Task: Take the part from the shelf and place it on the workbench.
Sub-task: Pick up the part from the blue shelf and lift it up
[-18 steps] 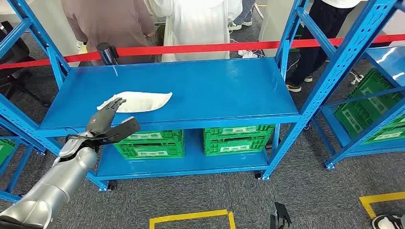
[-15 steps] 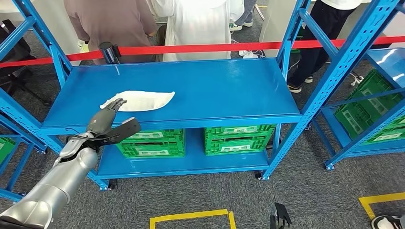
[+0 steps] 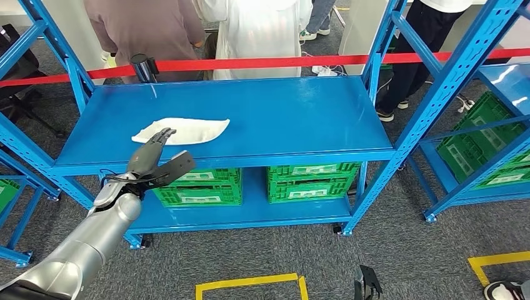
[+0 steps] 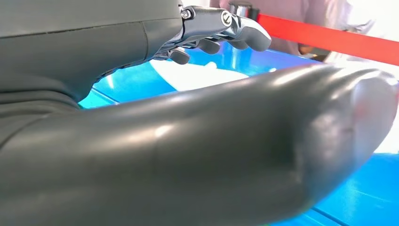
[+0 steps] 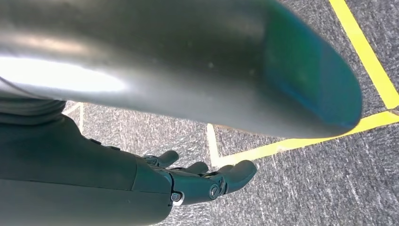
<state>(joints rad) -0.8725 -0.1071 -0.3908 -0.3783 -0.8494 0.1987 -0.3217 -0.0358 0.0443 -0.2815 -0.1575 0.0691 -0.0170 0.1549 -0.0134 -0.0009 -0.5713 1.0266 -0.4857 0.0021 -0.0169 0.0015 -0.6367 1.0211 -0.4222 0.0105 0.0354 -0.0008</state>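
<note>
White and flat, the part (image 3: 181, 131) is lying on the top deck of a blue shelf (image 3: 281, 119), toward the robot's left side and well apart from the bare right half of the deck. The left hand (image 3: 155, 161) is reaching up from below at the front edge of the shelf, fingers spread apart and holding nothing, thumb held out to the side. Its fingertips (image 3: 165, 133) are pointing at the near edge of the part and appear to be just beside it or barely over it; contact cannot be told from the head view. In the left wrist view the fingers (image 4: 226, 30) are hovering above the pale part (image 4: 197, 75), with the thick thumb stretching across the foreground.

The right hand (image 5: 197, 181) is hanging low over grey carpet with yellow floor tape (image 5: 282, 146), fingers loosely apart and holding nothing.

Green crates (image 3: 250, 184) are sitting on the lower deck. A red barrier tape (image 3: 262, 62) is running behind the shelf, with people standing beyond it.

Judging from this, the task is at an early stage: the reach is nearly complete, but the part is not yet grasped. Gripping, lifting, carrying and setting it on the workbench are all left to do.
</note>
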